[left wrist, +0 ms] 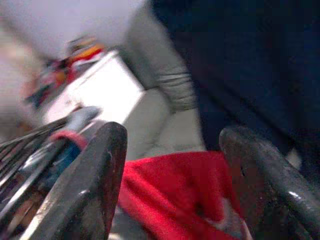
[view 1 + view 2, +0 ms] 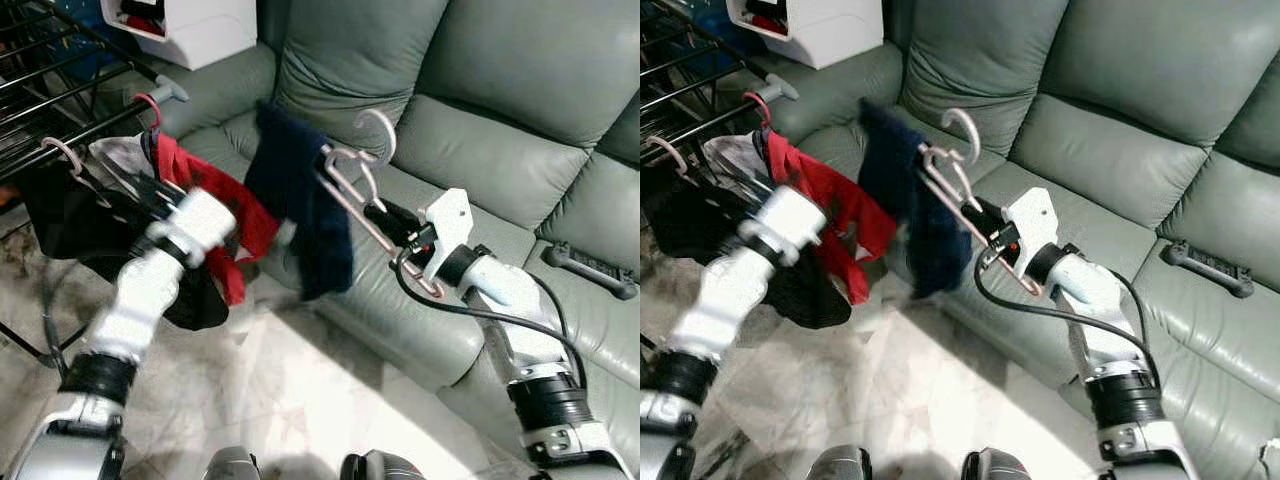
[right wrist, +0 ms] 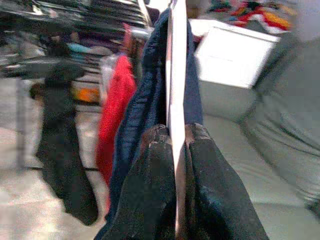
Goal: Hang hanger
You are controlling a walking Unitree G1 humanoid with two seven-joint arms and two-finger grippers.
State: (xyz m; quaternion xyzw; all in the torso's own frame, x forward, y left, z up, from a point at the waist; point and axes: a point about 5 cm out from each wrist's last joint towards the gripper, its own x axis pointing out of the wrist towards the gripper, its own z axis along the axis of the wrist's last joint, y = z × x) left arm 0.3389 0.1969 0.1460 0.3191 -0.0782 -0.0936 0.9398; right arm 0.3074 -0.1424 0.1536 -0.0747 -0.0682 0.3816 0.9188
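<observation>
Right gripper clamped on pale pink wire hanger carrying dark navy garment, raised before grey leather sofa. Left gripper, fingers spread, at red garment hung from black drying rack beside sofa's arm.

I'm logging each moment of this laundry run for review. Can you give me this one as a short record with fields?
held item: pink hanger carrying a navy garment
right gripper: shut on the hanger, raised over the sofa
left gripper: open, at the red garment
drying rack: on the robot's left, red and black garments hung on it
hanger status: not yet on the rack
also on sofa: dark object
</observation>
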